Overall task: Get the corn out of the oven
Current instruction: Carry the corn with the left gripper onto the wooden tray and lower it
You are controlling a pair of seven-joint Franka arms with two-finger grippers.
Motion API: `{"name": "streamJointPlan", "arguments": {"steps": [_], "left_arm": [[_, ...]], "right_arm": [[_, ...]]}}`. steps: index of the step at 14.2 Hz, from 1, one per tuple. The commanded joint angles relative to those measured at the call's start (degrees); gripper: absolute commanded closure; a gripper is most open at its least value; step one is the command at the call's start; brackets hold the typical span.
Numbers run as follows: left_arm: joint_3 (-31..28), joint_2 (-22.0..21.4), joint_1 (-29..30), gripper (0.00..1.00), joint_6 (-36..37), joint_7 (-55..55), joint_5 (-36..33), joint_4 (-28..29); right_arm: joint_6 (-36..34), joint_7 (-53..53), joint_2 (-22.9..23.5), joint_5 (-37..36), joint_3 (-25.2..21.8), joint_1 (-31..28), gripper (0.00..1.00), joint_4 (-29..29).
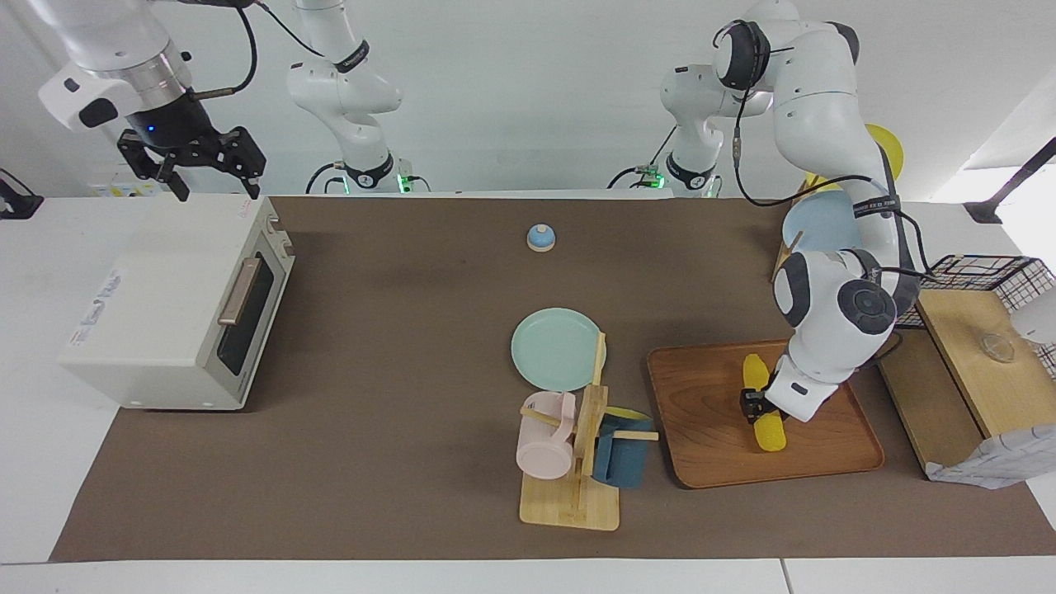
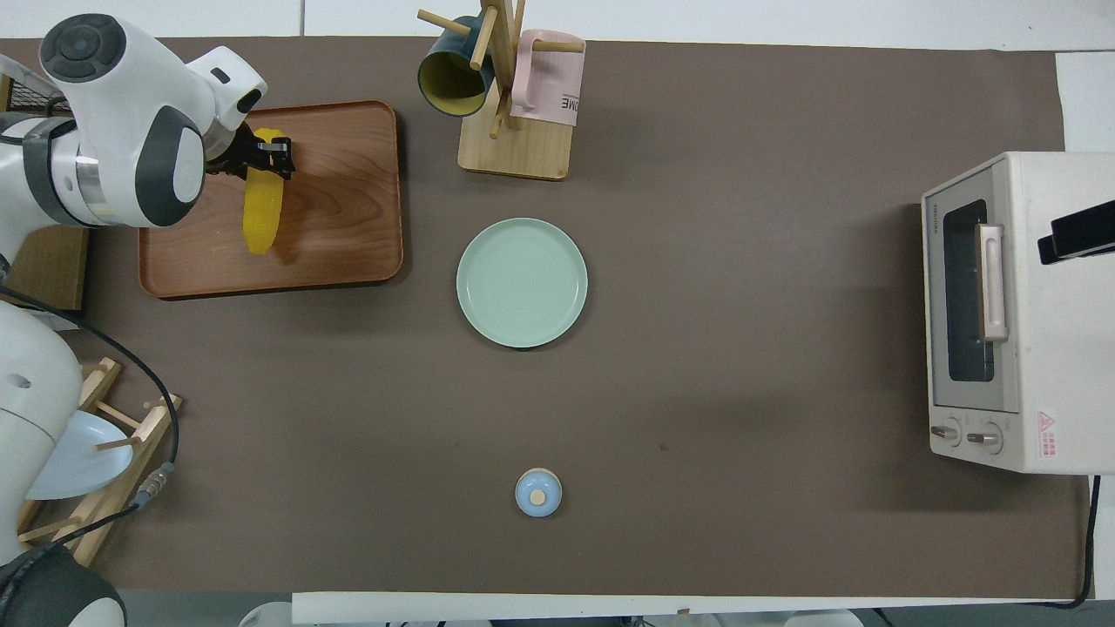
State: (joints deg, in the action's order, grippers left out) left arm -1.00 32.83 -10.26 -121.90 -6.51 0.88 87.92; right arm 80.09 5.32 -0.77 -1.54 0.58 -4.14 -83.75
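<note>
While the oven (image 1: 177,309) stands with its door shut under the right gripper (image 1: 206,177), whose fingers are spread and hold nothing, the corn (image 1: 763,408) is seen from the facing camera still held a little above the wooden tray (image 1: 709,445), the left gripper (image 1: 755,406) down at its middle. From overhead, the left gripper (image 2: 268,157) is shown closed around the corn (image 2: 261,200), which is held crosswise over the tray (image 2: 340,218). Only release and withdrawal are judged to be left.
</note>
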Motion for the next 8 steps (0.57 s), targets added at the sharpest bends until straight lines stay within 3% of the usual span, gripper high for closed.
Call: {"name": "streamJointPlan", "arguments": {"steps": [1, 5, 8], "left_arm": [[-0.4, -3.6, -0.7, 0.00, 7.3, -1.2, 2.6, -1.9], [-0.4, -18.4, -0.5, 0.00, 25.4, -1.1, 2.4, -1.2], [-0.5, -25.1, 2.3, 0.00, 31.9, -1.0, 2.3, -0.2]], "right_arm": [[-0.8, -0.5, 0.4, 0.1, 0.2, -0.5, 0.00, 0.7], [-1.0, 0.0, 0.4, 0.2, -0.2, -1.6, 0.00, 0.7], [-1.1, 0.0, 0.3, 0.2, -0.2, -1.6, 0.00, 0.7]]}}
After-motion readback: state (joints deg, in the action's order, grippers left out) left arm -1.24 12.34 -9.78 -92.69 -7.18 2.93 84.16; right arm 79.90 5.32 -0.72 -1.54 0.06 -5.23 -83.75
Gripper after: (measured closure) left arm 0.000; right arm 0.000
